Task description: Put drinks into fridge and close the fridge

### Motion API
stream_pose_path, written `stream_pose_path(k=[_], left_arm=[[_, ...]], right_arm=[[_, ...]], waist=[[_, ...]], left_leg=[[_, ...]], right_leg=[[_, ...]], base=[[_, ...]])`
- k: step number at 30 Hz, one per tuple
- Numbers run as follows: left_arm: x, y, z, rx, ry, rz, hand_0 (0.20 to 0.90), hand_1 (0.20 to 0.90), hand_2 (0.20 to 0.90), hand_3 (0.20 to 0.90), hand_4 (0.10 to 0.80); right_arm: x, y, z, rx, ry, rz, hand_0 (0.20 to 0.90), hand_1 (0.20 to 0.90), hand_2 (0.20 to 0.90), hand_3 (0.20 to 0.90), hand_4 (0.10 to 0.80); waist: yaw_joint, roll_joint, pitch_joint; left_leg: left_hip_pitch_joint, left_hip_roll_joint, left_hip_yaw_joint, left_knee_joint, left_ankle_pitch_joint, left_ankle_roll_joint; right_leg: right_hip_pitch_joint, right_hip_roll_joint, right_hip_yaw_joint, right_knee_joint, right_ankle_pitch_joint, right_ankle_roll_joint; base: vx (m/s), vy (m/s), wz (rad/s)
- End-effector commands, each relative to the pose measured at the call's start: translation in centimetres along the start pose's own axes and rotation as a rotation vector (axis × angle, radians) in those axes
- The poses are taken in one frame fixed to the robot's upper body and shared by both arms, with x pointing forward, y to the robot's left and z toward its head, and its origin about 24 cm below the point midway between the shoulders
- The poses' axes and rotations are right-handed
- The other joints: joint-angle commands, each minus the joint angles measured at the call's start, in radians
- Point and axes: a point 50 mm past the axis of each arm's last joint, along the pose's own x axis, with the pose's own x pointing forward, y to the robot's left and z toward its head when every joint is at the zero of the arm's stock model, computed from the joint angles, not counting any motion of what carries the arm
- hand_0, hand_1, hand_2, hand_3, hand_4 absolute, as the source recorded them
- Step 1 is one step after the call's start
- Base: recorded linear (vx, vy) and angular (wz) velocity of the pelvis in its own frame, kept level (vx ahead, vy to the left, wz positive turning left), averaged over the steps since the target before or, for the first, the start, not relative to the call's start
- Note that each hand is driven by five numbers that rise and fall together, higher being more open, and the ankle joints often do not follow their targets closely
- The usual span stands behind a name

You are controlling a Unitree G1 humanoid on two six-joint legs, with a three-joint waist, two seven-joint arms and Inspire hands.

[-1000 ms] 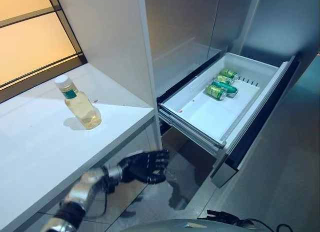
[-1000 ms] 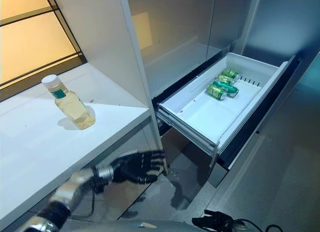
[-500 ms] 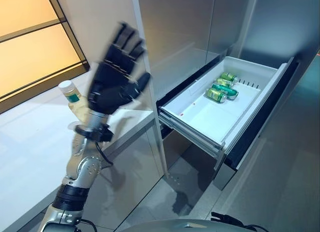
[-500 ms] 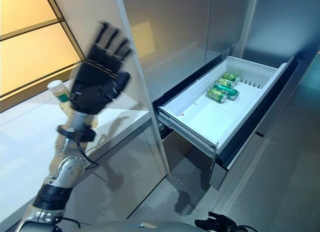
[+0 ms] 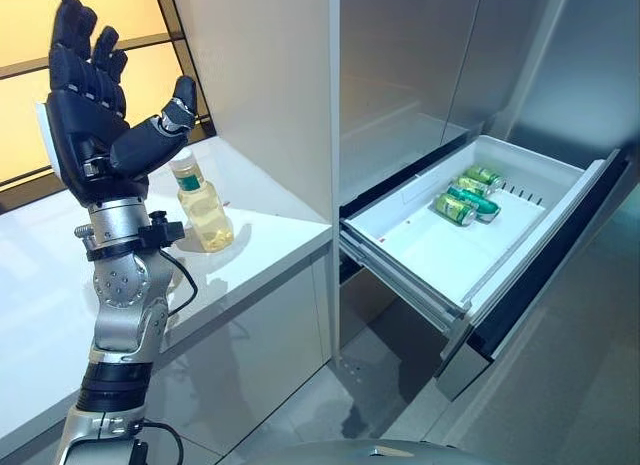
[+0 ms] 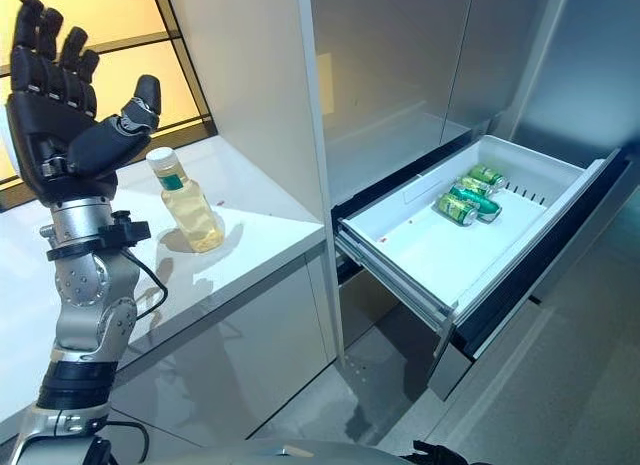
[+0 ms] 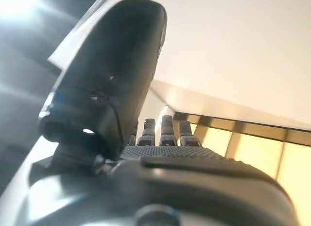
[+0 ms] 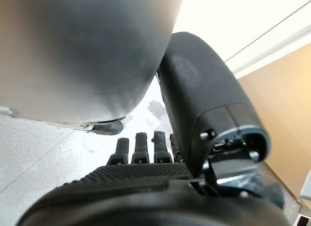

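Rising above the white desk (image 5: 260,210) at the far left, the left hand (image 5: 85,115) stood upright with its fingers (image 5: 75,40) straight and spread and the thumb angled out, holding nothing. Its own wrist view showed the same relaxed row of fingers against a pale wall and amber panels.

Just right of that hand, the bottle (image 5: 201,205) stood upright on the desk, apart from the hand. It was clear plastic filled with pale yellow liquid, with a white cap and a green band at the neck; any writing on that band was too small to read.

Right of the desk rose a white panel (image 5: 270,75), then the grey fridge (image 5: 420,65). Its lower drawer (image 5: 420,255) was pulled fully out, a white tray with a dark front. Four green cans (image 5: 467,198) lay on their sides close together in the drawer's far corner; their print could not be read.

The right hand (image 8: 146,172) showed clearly only in its own wrist view, fingers extended side by side and empty, over a grey speckled floor (image 8: 34,148).
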Motion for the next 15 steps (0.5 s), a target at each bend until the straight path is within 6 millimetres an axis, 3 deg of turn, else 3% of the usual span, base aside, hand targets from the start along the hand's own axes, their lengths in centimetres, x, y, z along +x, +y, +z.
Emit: stream_pose_path(k=[1,15], left_arm=[[3.1,-1.2,2.3,0.026,-0.135,-0.039,0.900,0.900,0.900,0.900,0.800],[1.6,-0.9,-2.1,0.181,0.108,-0.047,0.900,0.900,0.900,0.900,0.800]], right_arm=[[-0.1,0.3,-1.0,-0.011,0.057,0.015,0.900,0.900,0.900,0.900,0.800],[-0.3,-1.4,0.7,0.003,0.051,0.032,0.900,0.900,0.900,0.900,0.800]], waist=[[0.001,0.027,-0.012],[0.007,0.008,0.011]], left_leg=[[0.014,-0.005,0.036,0.007,-0.115,0.004],[0.019,0.004,0.047,0.011,-0.116,0.003]], right_leg=[[-0.040,-0.002,-0.043,0.067,-0.055,0.040],[-0.040,-0.002,-0.038,0.077,-0.054,0.043]], base=[[0.000,0.000,0.00],[0.000,-0.002,0.00]])
